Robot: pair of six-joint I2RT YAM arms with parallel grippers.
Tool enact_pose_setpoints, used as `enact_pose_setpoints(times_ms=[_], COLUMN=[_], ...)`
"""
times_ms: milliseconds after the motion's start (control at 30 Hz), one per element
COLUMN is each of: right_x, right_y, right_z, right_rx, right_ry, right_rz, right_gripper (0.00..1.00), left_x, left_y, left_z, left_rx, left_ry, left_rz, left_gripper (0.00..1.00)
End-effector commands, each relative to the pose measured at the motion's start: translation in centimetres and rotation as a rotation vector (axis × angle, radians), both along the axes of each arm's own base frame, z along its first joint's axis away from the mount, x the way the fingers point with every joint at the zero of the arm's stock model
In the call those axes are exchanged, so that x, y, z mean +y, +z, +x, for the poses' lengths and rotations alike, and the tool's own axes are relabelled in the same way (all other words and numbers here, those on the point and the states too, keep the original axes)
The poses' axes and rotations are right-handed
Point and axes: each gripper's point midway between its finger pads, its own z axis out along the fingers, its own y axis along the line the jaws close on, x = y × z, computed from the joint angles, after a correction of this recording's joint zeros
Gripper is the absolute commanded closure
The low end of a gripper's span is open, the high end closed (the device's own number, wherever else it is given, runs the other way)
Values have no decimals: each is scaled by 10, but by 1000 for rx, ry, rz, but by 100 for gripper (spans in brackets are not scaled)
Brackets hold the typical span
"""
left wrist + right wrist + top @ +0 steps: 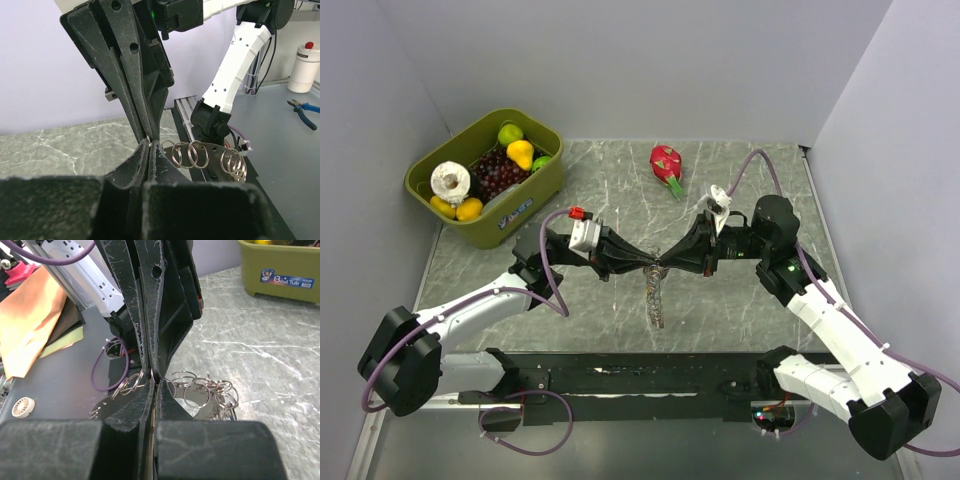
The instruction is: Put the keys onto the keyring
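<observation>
Above the middle of the marble table point(740, 310), the left gripper point(645, 262) and right gripper point(666, 266) meet tip to tip, each with jaws pressed together on the keyring point(656, 298), whose silver loops trail below them toward the arms' bases.

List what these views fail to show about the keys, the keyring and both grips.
1. Grips: in both wrist views the shut left gripper and right gripper cover whatever they pinch; the top view is too small.
2. Keys: none distinguishable; top view shows only a small blurred bundle.
3. Keyring: wrist views show several wire loops, partly behind the grippers; which is the keyring is unclear.
</observation>
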Motion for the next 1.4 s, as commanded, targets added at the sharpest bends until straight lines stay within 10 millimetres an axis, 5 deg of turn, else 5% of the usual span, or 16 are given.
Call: enact_pose_setpoints(times_ms=[0, 200, 533, 733, 1367], right_x=[1, -2, -5, -5, 14], right_y=[13, 11, 3, -3, -51], right_z=[-2, 0, 13, 25, 40], right_rx=[-15, -11, -4, 1, 60], right_ry=[1, -17, -75, -115, -143], right_rz=[6, -34, -121, -184, -438], right_gripper=[100, 100, 100, 100, 100], left_x=[2, 0, 6, 11, 4], left_y=[34, 22, 9, -8, -36], left_z=[-6, 6, 28, 36, 35], left_rx=[-144, -153, -177, -157, -136], left_ry=[-1, 57, 175, 187, 1], left_rz=[-70, 32, 225, 389, 584], left_gripper=[99, 97, 58, 50, 55])
